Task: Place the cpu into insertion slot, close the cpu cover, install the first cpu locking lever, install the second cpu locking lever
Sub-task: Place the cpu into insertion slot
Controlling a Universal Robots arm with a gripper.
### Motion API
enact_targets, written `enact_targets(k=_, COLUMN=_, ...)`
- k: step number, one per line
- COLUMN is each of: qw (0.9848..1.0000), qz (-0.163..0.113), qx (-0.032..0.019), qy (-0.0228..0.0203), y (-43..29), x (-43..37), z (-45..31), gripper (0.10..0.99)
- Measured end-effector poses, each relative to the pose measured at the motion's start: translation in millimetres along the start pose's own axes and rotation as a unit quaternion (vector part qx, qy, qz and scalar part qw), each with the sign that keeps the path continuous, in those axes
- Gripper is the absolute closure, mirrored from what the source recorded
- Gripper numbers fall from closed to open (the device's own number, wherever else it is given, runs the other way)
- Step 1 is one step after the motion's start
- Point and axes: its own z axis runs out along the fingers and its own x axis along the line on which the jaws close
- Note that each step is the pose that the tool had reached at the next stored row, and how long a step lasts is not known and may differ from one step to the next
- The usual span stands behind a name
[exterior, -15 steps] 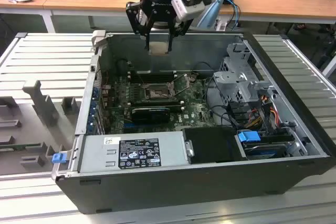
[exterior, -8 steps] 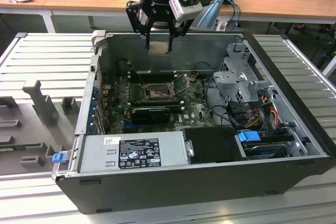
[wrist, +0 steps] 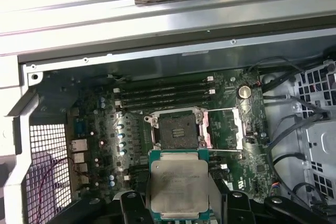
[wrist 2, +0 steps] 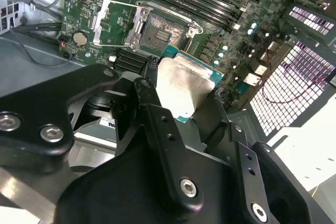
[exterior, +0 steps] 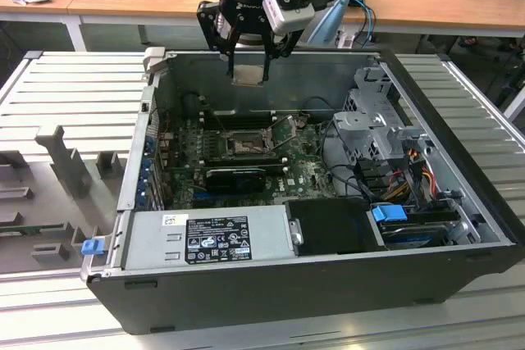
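Observation:
My gripper [exterior: 248,71] hangs above the open computer case, shut on the cpu [exterior: 248,75], a flat silver-beige square chip. In both wrist views the cpu [wrist: 178,184] [wrist 2: 181,87] sits between the black fingers [wrist 2: 152,106], its metal top facing the cameras. Below it on the green board lies the insertion slot [wrist: 176,129] [wrist 2: 160,32] [exterior: 244,147], dark in the centre and uncovered. The cpu cover [wrist: 223,128] [wrist 2: 113,22], a silver frame plate, is swung open beside the slot. A thin lever wire [wrist: 228,150] stands clear of the socket.
Black memory slots lie just in front of the slot. Long memory slots [wrist: 163,93] run behind it. The power supply [exterior: 209,239], a drive cage [exterior: 377,120] with cables, and the case walls [exterior: 271,63] ring the board.

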Motion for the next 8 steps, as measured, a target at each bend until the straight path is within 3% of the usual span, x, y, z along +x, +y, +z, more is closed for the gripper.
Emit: enact_targets(k=8, qw=0.9998, qz=0.018, qx=-0.0003, qy=-0.0016, y=0.0, x=0.0, z=0.0, gripper=0.557)
